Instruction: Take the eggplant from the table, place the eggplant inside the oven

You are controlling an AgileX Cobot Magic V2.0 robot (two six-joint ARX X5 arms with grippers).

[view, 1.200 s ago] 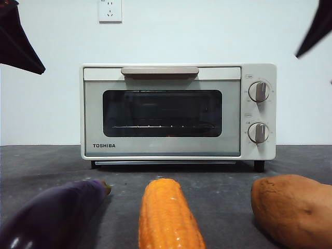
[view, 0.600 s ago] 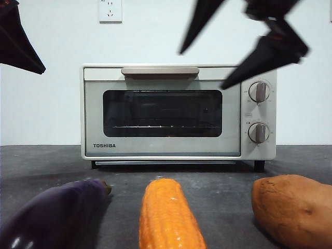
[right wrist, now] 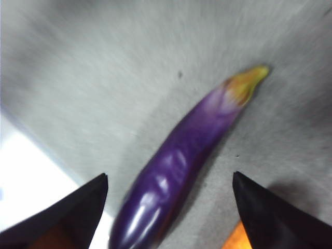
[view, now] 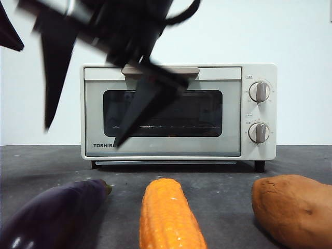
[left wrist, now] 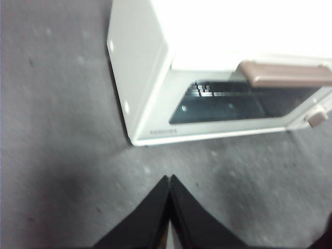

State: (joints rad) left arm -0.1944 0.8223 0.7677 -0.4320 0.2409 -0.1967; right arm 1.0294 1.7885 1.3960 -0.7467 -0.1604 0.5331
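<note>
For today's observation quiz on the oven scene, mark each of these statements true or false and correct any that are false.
1. The oven door is shut. True.
2. The right claw is open above the eggplant. True.
3. The eggplant is already inside the oven. False: it lies on the table.
4. The left claw is open. False: its jaws are shut together.
5. The corn cob lies between the eggplant and the sweet potato. True.

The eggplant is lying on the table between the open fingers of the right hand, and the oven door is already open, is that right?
Not quite. The oven door is shut, its handle up against the top edge, as the front view shows. The rest holds: in the right wrist view the eggplant lies on the table between the open fingers of the right hand.
</note>
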